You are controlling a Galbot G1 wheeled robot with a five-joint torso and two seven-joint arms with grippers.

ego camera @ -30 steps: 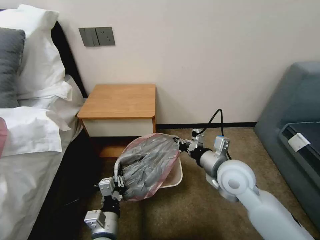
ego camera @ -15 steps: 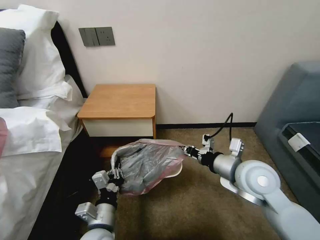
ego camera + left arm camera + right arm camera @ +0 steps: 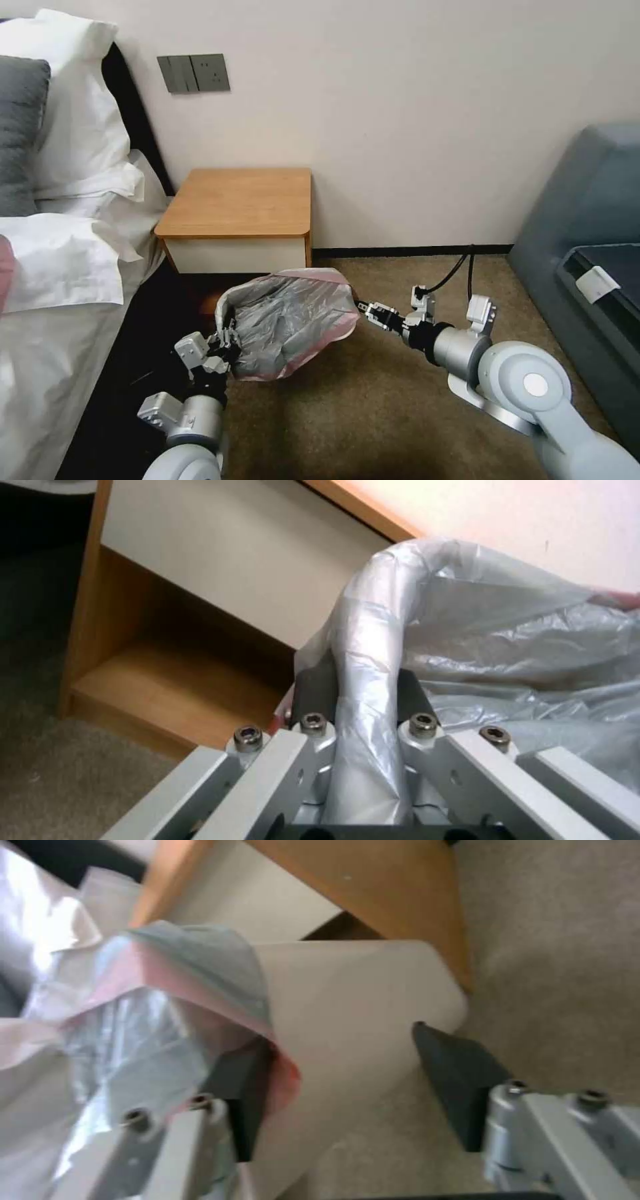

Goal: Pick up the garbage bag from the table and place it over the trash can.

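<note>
the garbage bag (image 3: 290,320), crinkled grey with a pink rim, drapes over the trash can (image 3: 347,1005) on the carpet before the table (image 3: 240,200). left gripper (image 3: 225,341) pinches its near rim. right gripper (image 3: 371,311), partly open, has been opening at the bag's far rim since a second ago.
</note>
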